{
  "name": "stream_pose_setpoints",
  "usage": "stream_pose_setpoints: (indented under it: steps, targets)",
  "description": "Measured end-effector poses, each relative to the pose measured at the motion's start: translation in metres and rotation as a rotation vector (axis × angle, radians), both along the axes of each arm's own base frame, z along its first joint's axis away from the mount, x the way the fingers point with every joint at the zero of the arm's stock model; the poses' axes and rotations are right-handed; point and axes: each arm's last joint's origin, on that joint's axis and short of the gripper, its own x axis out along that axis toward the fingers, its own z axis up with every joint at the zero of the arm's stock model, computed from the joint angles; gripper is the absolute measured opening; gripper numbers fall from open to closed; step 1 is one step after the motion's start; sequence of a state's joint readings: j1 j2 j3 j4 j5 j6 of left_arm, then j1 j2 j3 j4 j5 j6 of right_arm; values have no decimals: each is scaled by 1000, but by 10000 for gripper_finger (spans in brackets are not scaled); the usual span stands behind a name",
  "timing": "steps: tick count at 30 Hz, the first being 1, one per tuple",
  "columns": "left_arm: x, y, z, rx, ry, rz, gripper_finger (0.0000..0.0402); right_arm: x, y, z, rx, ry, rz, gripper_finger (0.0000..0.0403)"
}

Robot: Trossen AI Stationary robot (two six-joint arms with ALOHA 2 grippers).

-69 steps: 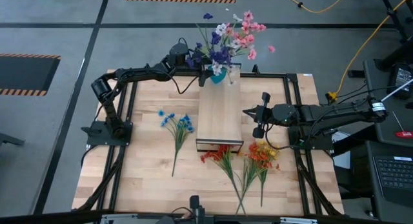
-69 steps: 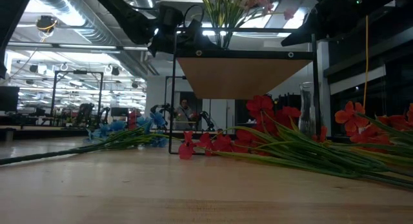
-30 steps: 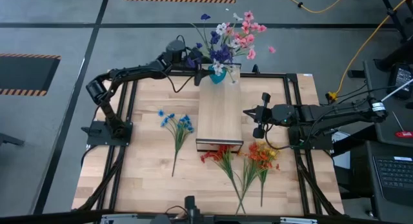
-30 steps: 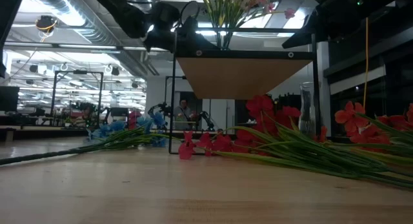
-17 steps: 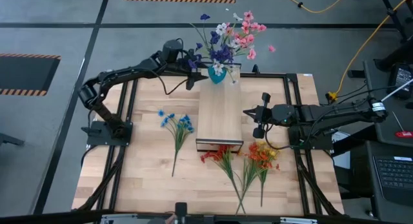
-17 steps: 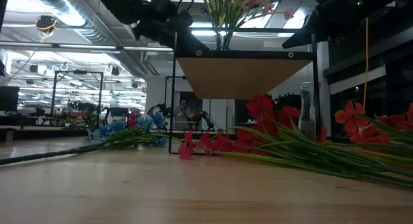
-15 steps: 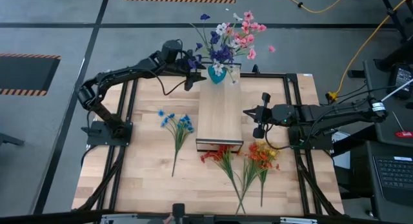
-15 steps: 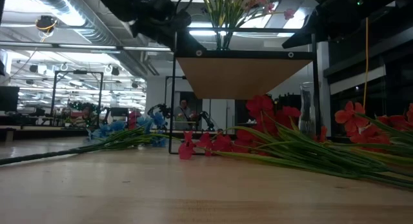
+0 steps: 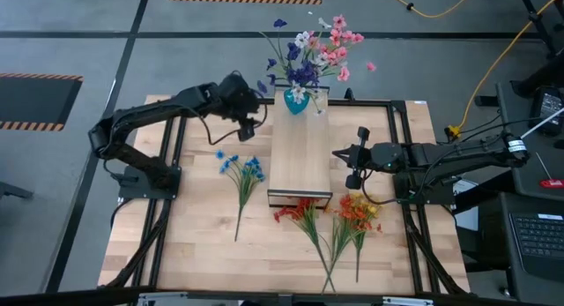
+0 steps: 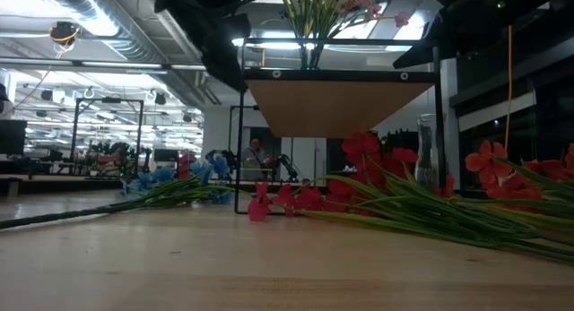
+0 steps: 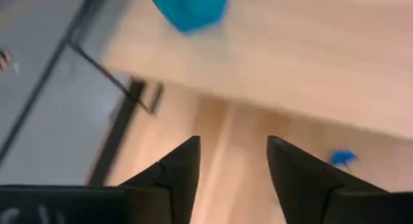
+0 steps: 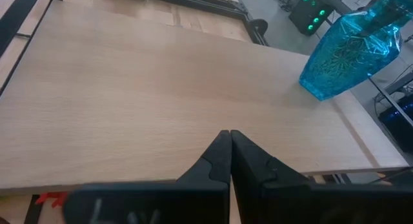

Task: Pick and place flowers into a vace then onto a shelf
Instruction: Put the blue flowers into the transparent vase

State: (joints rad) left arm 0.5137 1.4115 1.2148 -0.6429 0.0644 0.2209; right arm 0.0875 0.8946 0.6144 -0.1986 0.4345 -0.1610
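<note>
A teal vase (image 9: pixel 296 101) holding pink, white and purple flowers (image 9: pixel 314 52) stands on the far end of the light-wood shelf (image 9: pixel 300 160). My left gripper (image 9: pixel 249 124) hangs to the left of the shelf's far end, apart from the vase (image 11: pixel 190 8), tipped down and open with nothing between its fingers (image 11: pixel 232 146). My right gripper (image 9: pixel 352 158) waits shut at the shelf's right edge (image 12: pixel 228 143). Loose flowers lie flat on the table: a blue sprig (image 9: pixel 241 172), a red sprig (image 9: pixel 304 216) and an orange sprig (image 9: pixel 357 213).
The shelf stands on a thin black frame (image 10: pixel 240 132) in the middle of the wooden tabletop (image 9: pixel 189 227). Red and orange blooms with green stems (image 10: pixel 430 208) lie across the near right. Bare tabletop shows at the near left.
My left gripper has drawn back from the vase toward the table's left and near side and has tipped downward. The vase with its flowers stays standing on the shelf's far end.
</note>
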Motion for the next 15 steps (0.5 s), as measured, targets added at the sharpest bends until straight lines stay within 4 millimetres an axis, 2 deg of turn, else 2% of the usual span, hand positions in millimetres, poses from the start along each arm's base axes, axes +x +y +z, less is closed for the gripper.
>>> stream_pose_setpoints:
  steps: [9,12,15]
  targets:
    - [-4,-57,-14,-53,277,211,98,-3,0,-6,-3,70,0,8]
    - [-4,-82,-15,-52,314,235,74,-4,0,-7,4,79,-2,8]
    - [-3,-110,-13,-33,275,207,53,-6,2,-7,22,87,7,8]
